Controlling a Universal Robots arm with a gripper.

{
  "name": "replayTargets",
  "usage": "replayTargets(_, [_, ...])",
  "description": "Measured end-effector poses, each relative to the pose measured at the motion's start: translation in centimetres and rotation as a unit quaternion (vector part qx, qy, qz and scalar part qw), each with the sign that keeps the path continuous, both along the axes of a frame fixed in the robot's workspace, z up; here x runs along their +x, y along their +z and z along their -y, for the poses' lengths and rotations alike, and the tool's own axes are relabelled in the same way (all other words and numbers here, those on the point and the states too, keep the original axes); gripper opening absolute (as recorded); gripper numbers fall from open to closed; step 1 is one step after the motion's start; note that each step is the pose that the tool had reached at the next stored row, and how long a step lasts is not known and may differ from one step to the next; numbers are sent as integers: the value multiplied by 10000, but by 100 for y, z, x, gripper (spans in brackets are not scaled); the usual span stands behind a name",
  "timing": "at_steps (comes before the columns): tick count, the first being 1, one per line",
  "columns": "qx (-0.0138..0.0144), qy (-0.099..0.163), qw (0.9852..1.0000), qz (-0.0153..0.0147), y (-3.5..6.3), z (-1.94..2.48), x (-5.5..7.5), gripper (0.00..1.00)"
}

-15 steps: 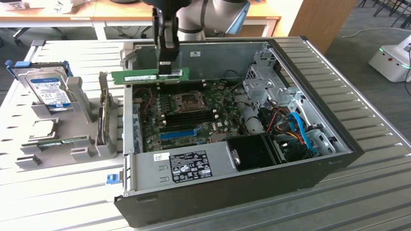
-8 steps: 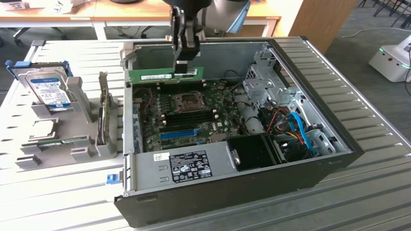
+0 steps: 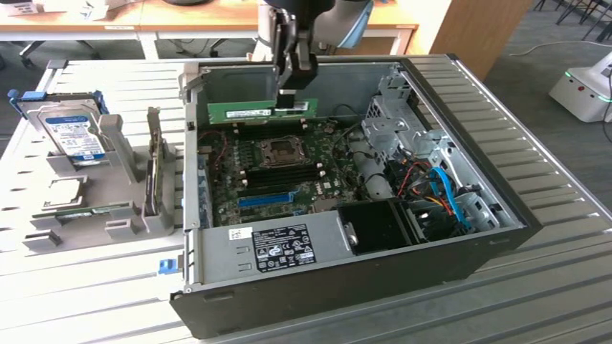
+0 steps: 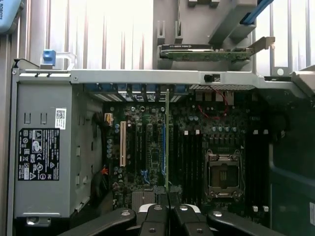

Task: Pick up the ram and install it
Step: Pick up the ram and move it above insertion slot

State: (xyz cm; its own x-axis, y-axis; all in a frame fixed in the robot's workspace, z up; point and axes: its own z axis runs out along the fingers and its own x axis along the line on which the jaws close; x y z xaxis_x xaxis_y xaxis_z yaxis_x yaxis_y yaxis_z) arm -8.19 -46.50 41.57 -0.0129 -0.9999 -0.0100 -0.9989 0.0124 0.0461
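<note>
The end effector (image 3: 289, 100) is clamped narrow on the ram (image 3: 244, 111), holding it on edge above the motherboard (image 3: 287, 179) inside the case (image 3: 383, 290). Pick-up looks done and installing is in hand. Seating it calls for lining its lower edge squarely over an empty slot (image 3: 272, 132).

hand (image 3: 294, 99) clamped on green ram (image 3: 244, 112), over motherboard (image 3: 325, 172), open computer case (image 3: 335, 287)

You see arm (image 3: 316, 18) cut off at exterior view's top edge; gripper (image 3: 294, 106) hides part of ram (image 3: 249, 112); power supply label (image 3: 287, 247) print unreadable.
</note>
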Motion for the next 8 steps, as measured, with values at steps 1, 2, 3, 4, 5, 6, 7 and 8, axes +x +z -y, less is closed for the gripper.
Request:
replayTargets(1, [0,-1,10000,-1,0,0,21,12])
replayTargets(2, [1,0,10000,-1,-1,0,44,12])
replayTargets(3, [0,0,10000,-2,0,0,65,12])
replayTargets(4, [0,0,10000,-2,0,0,87,12])
replayTargets(5, [0,0,10000,-3,0,0,108,12])
replayTargets(6, [0,0,10000,-3,0,0,129,12])
replayTargets(7, [0,0,10000,-4,0,0,149,12])
replayTargets(8, [0,0,10000,-4,0,0,166,12])
